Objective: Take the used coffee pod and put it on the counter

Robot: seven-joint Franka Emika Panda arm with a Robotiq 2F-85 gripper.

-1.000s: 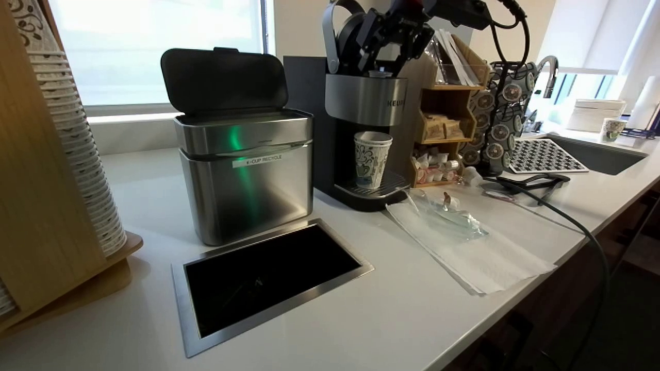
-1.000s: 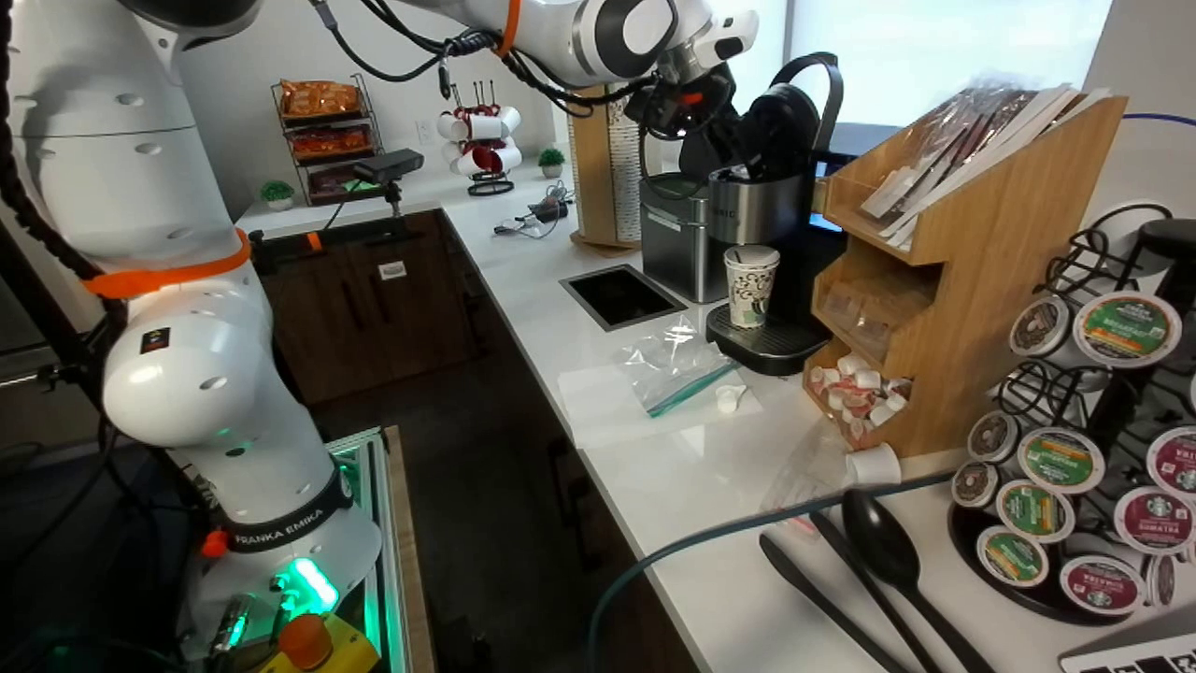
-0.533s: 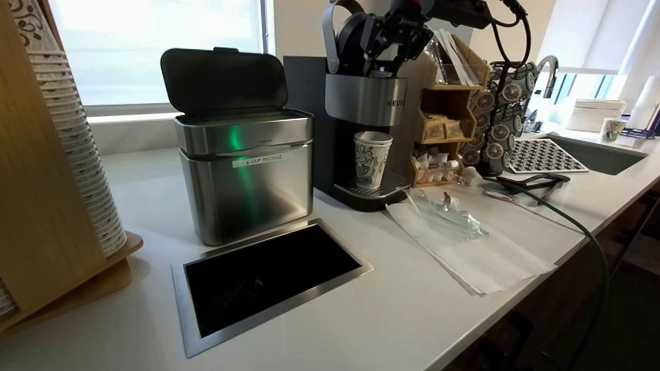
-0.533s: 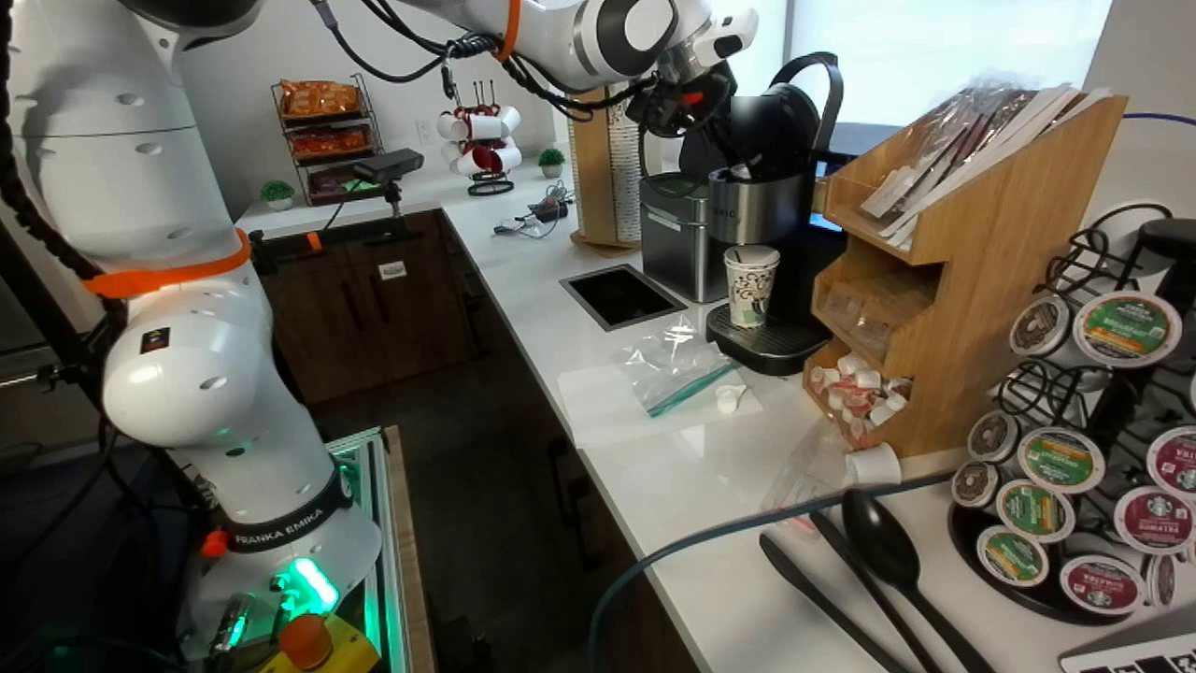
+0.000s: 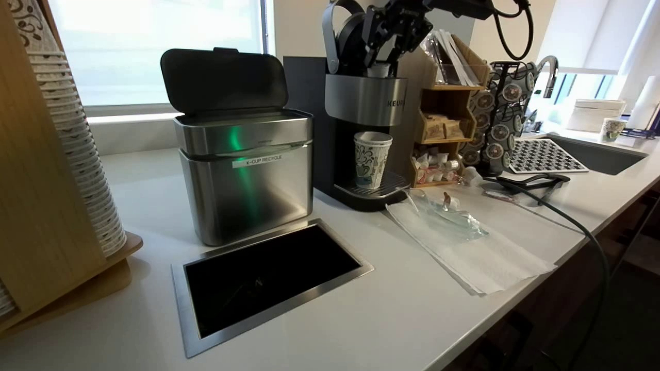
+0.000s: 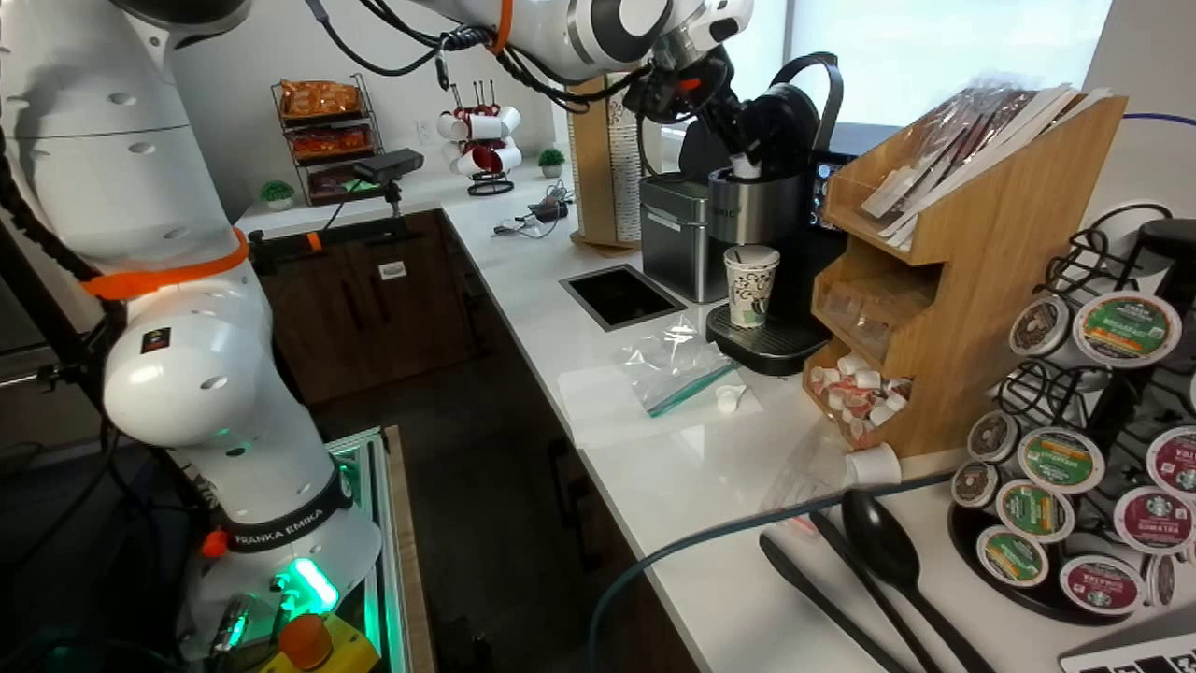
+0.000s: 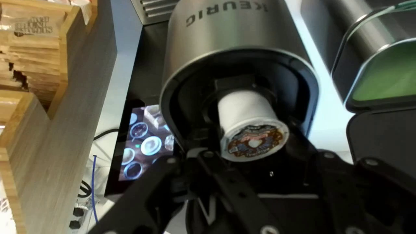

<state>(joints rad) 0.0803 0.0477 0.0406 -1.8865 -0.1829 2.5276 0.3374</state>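
The used coffee pod [image 7: 248, 109] is a white cup with a brown printed lid. It is tilted in the wrist view, above the open holder of the coffee maker [image 7: 224, 35]. My gripper [image 7: 253, 138] has its dark fingers on both sides of the pod, shut on it. In both exterior views the pale pod [image 5: 378, 70] pokes up out of the machine's top, between the fingertips. Whether its base is fully clear of the holder cannot be seen. The off-white counter [image 5: 330, 319] runs below, in front of the machine.
The machine's raised handle [image 6: 830, 98] stands behind the gripper. A paper cup [image 5: 372, 159] sits on the drip tray. Beside it are a steel bin [image 5: 252, 193] with its lid up, a framed dark opening [image 5: 278, 273], a paper towel [image 5: 490, 263] with a plastic bag, and a wooden organizer [image 6: 1009, 234].
The fingers have closed on the pod. Gripper and pod have risen a little, so more of the pod's white side shows above the machine than before.
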